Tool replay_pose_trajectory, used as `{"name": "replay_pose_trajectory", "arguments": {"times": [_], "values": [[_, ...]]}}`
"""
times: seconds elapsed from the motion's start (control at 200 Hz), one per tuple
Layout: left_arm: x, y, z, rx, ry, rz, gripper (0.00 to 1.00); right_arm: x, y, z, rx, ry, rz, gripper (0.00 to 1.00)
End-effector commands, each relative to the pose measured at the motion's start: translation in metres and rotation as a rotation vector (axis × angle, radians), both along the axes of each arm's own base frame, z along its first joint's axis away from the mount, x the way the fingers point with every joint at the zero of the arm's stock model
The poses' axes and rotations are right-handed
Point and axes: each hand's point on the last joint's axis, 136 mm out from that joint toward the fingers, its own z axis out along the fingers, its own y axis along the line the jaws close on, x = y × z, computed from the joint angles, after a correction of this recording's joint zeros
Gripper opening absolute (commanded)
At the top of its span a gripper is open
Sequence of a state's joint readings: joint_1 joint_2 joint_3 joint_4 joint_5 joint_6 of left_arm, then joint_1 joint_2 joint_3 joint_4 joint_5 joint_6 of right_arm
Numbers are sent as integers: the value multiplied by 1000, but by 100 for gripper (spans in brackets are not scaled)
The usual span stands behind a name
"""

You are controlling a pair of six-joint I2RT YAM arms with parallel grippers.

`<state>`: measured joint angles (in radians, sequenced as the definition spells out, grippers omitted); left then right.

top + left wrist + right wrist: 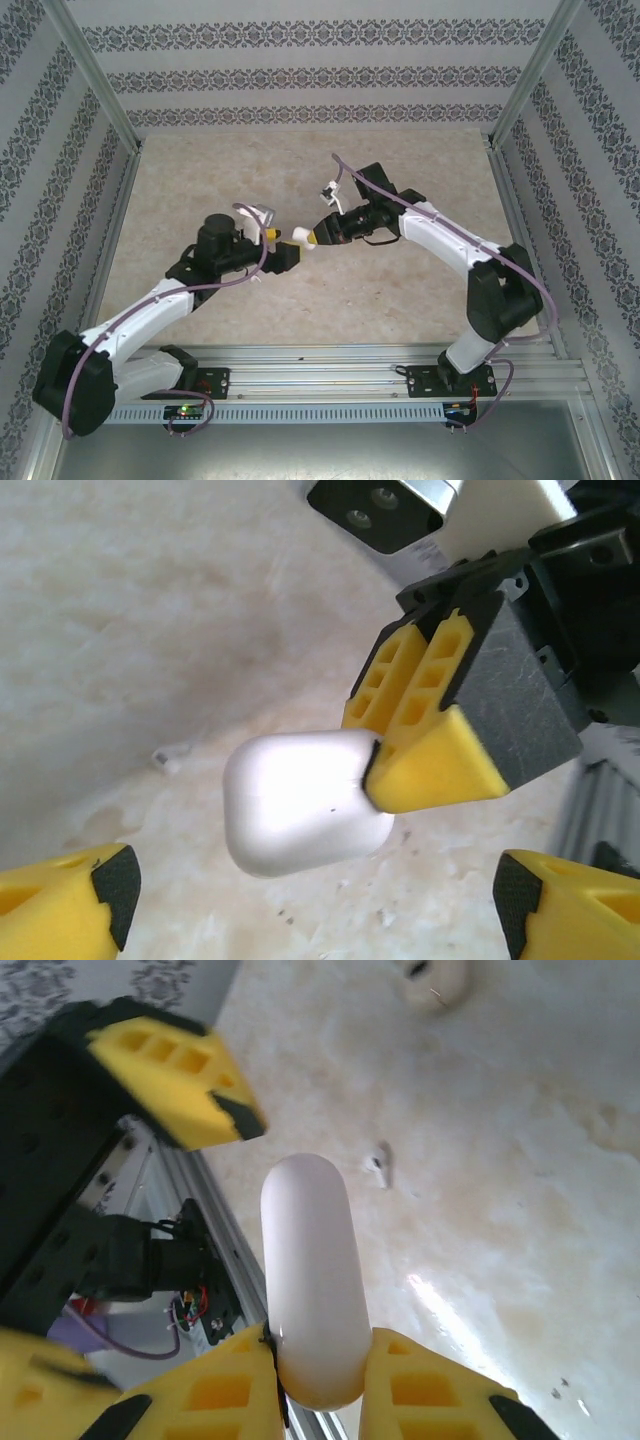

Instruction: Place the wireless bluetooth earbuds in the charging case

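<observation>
The charging case (300, 800), a glossy white closed pebble, hangs above the table with my right gripper (320, 1365) shut on one end of it. In the right wrist view the case (310, 1260) shows edge-on, sticking out from between the yellow pads. My left gripper (315, 895) is open, its two yellow fingertips standing wide on either side below the case and not touching it. From above, both grippers meet mid-table, the left (283, 250) and the right (314, 237), with the case (298, 236) between them. One tiny white earbud (378, 1165) lies on the table beneath; the same earbud (170, 760) appears in the left wrist view.
A tan rounded piece with a dark hole (435, 978) lies farther off on the marble tabletop (400, 290). Patterned walls close in the back and sides. An aluminium rail (330, 365) runs along the near edge by the arm bases.
</observation>
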<state>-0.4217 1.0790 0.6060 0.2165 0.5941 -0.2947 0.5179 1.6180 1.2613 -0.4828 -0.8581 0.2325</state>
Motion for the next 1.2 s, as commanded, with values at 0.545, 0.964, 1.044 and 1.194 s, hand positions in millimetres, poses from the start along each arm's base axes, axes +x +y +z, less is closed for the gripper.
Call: {"name": "replay_pose_trajectory", "arguments": {"times": [0.545,0.964,1.044,1.194], "values": [[-33,5,81,-471,-4,-434,72,-57,7,81,124,-269,141,3],[-47,-6,65,-332,12,-436,72,-50,14,80,116,-265,134,2],[-48,-7,67,-337,13,-442,70,-54,18,83,135,-266,154,2],[-49,-10,73,-363,15,-465,63,-56,23,84,143,-267,170,2]]}}
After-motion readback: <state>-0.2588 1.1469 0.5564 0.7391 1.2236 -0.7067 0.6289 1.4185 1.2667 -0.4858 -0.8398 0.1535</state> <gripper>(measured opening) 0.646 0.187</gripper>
